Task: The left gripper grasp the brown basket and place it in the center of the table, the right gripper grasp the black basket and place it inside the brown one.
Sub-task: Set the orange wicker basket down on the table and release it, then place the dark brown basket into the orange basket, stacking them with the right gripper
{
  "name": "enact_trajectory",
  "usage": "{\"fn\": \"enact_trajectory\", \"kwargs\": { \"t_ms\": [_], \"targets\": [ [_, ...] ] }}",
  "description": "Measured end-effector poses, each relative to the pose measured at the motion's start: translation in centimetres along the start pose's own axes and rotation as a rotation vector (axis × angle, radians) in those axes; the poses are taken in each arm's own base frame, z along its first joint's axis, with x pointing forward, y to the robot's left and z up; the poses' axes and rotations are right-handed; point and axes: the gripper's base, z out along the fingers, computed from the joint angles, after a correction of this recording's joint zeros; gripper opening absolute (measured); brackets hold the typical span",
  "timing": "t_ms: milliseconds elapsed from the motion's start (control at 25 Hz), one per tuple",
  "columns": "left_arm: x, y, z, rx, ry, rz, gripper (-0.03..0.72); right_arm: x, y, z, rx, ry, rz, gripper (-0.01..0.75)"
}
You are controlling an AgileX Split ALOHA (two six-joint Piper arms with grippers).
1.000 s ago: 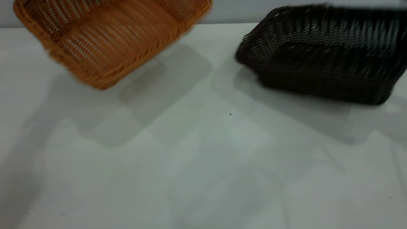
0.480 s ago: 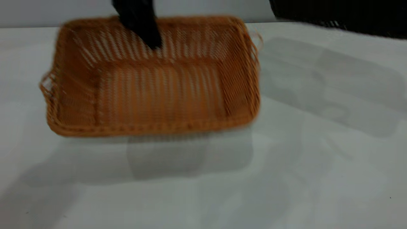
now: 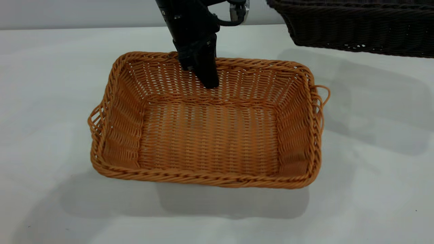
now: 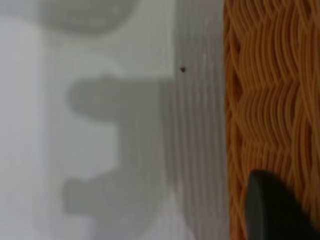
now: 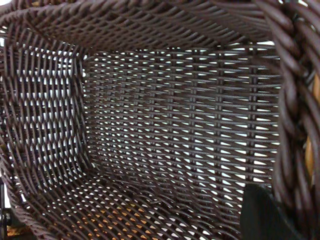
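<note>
**Black basket hanging up at the far right, brown basket lying under and to the left of it**

The brown basket (image 3: 206, 135) is tilted, its far rim held up off the table (image 3: 373, 189), about in the middle, with its long axis running from the left edge toward the right edge. The left gripper (image 3: 198, 64) is reaching down over the far long rim, and one black finger (image 3: 207, 76) is lying against the inner side of that wall. It is looking pinched on the rim, but the outer finger is hidden, so I am judging this only.

The black basket (image 3: 359, 27) is hanging in the air near the far right corner of the table, clear of the surface, with its shadow falling below it. Its long axis is also running left to right, nearly parallel to the brown one. The right wrist view is looking into its weave (image 5: 165, 130), and a dark finger (image 5: 265, 215) is showing just beside the braided rim; the right gripper seems to be clamping that rim.

So the target is lying to the left, nearer and lower from the carried basket. The right arm is the one nearer to this job. The left gripper, standing on the far rim, is probably in the way of the descent.
</note>
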Motion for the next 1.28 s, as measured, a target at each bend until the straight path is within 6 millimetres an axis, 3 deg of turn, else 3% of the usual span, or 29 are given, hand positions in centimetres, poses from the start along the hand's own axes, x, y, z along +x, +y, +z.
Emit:
{"fn": "enact_trajectory", "kwargs": {
  "t_ms": [480,600,720,840,1000,1280],
  "targets": [
    [-0.1,0.6,0.2,-0.049,-0.018,-0.036,0.417,0.1,0.1,0.0,-0.008,0.013,0.000,0.083],
    [-0.5,1.1,-1.4,-0.133,-0.052,-0.117,0.451,0.2,0.1,0.0,-0.013,0.019,0.000,0.083],
    [-0.4,1.6,-4.5,-0.222,-0.062,-0.201,0.459,0.3,0.2,0.0,-0.023,0.032,0.001,0.083],
    [1.5,2.2,-7.8,-0.296,-0.009,-0.312,0.461,0.5,0.6,0.1,-0.045,0.050,0.004,0.083],
    [5.6,3.0,-11.4,-0.364,0.049,-0.527,0.461,1.1,2.1,1.0,-0.077,0.103,-0.013,0.083],
    [12.4,4.7,-14.5,-0.440,0.005,-0.876,0.461,4.2,8.4,4.3,-0.144,0.252,-0.100,0.083]
  ]
}}
